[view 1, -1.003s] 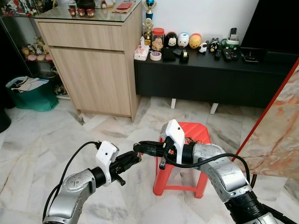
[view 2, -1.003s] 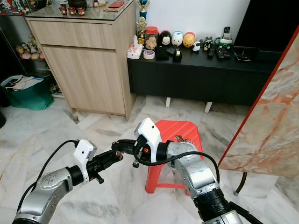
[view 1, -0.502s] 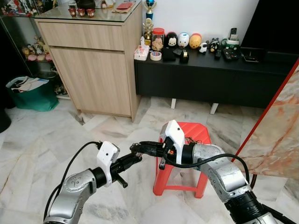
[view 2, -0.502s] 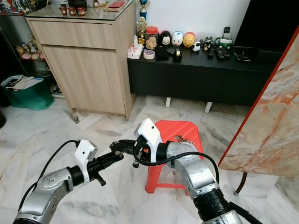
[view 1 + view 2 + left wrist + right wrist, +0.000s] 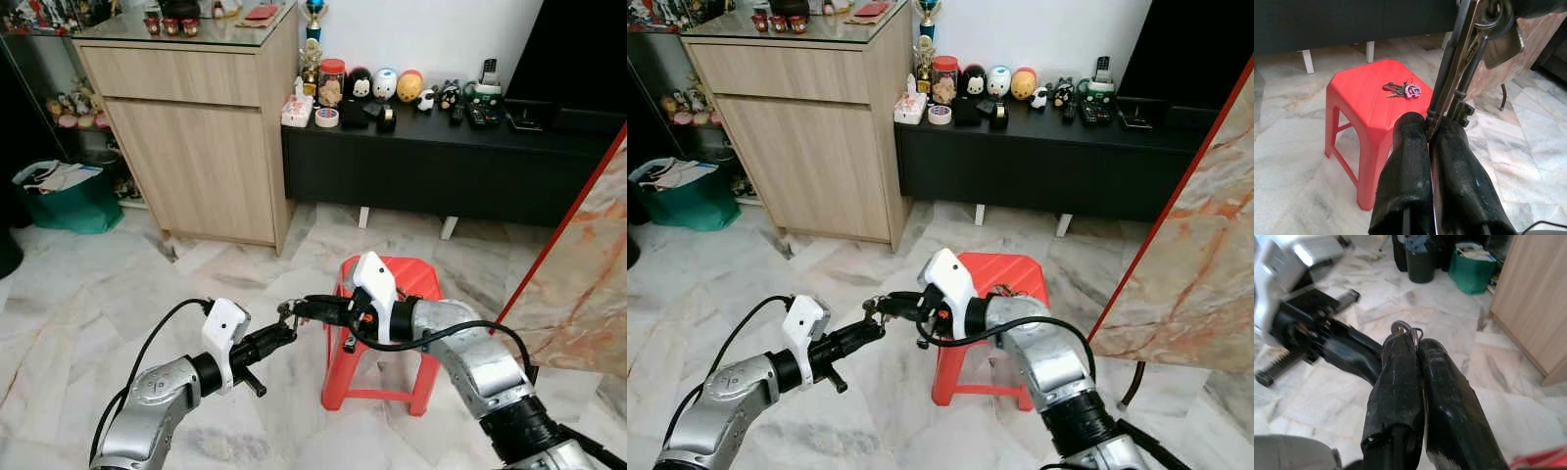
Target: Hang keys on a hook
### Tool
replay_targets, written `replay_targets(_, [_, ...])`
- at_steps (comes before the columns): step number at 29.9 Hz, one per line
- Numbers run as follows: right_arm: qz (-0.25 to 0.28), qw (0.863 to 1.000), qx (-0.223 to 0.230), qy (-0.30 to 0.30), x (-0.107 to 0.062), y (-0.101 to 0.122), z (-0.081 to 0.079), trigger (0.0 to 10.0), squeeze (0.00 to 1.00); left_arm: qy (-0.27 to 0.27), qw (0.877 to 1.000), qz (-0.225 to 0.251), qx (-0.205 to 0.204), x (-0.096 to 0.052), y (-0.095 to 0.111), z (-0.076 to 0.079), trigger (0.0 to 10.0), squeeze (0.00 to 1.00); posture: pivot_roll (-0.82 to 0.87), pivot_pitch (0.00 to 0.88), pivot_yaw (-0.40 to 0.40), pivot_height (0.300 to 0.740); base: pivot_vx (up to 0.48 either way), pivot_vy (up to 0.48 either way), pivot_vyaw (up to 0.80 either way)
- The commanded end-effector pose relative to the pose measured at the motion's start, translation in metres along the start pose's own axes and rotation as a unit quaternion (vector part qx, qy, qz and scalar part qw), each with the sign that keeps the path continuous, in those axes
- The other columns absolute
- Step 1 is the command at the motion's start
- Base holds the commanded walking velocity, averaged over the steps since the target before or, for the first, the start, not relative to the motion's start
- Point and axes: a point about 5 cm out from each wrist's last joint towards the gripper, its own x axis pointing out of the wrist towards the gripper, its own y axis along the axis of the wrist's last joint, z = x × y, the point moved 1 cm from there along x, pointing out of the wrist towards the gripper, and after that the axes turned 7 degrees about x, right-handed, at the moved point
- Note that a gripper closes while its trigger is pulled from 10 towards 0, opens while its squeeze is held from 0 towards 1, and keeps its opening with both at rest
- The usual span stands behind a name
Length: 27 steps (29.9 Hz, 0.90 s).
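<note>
Two claws meet in mid-air over the marble floor, fingertip to fingertip, with a bunch of metal keys on a steel ring caught between them. The left claw has its two black fingers pressed together on the long key shafts; the right claw has its fingers closed on the ring, a sliver of which pokes out just past its tips.

The likely trouble is the shared hold. If both claws pull apart while both are clamped, the ring could twist free of either; if one lets go before the other has a firm bite, the bunch would drop to the floor below them. The left claw grips only thin shafts, so the hanging keys could swing and slip.

A second, smaller set of keys with a pink tag lies on the red plastic stool beyond the left claw and just behind the right arm; which set the task means I cannot tell.

No hook is to be seen near either claw, nor on the light wooden cabinet or low black table well beyond them. In the head views the keys themselves are too small to make out clearly.
</note>
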Motion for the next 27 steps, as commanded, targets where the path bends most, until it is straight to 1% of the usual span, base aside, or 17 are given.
replay_targets(1, [-0.002, 1.000, -0.007, -0.028, -0.011, 0.002, 0.012, 10.0, 0.00, 0.022, 1.000, -0.014, 0.004, -0.010, -0.004, -0.010, 0.0, 0.00, 0.05, 0.029, -0.043, 0.740, 0.000, 0.000, 0.00])
replay_targets(8, [-0.016, 0.999, -0.008, -0.042, -0.017, -0.004, 0.019, 10.0, 0.00, 0.026, 1.000, -0.015, 0.002, -0.011, -0.005, -0.010, 0.0, 0.00, 0.05, 0.028, -0.042, 0.740, 0.000, 0.000, 0.00])
replay_targets(18, [-0.030, 0.998, -0.006, -0.053, -0.021, -0.012, 0.023, 10.0, 0.00, 0.031, 0.999, -0.016, 0.003, -0.012, -0.005, -0.012, 0.0, 0.00, 0.05, 0.030, -0.041, 0.740, 0.000, 0.000, 0.00])
replay_targets(22, [-0.048, 0.997, -0.008, -0.062, -0.024, -0.020, 0.027, 10.0, 0.00, 0.035, 0.999, -0.017, 0.004, -0.014, -0.005, -0.014, 0.0, 0.00, 0.05, 0.030, -0.041, 0.740, 0.000, 0.000, 0.00])
replay_targets(27, [-0.051, 0.997, -0.004, -0.062, -0.024, -0.024, 0.026, 10.0, 0.00, 0.038, 0.999, -0.016, 0.004, -0.014, -0.005, -0.015, 0.0, 0.00, 0.05, 0.030, -0.042, 0.740, 0.000, 0.000, 0.00])
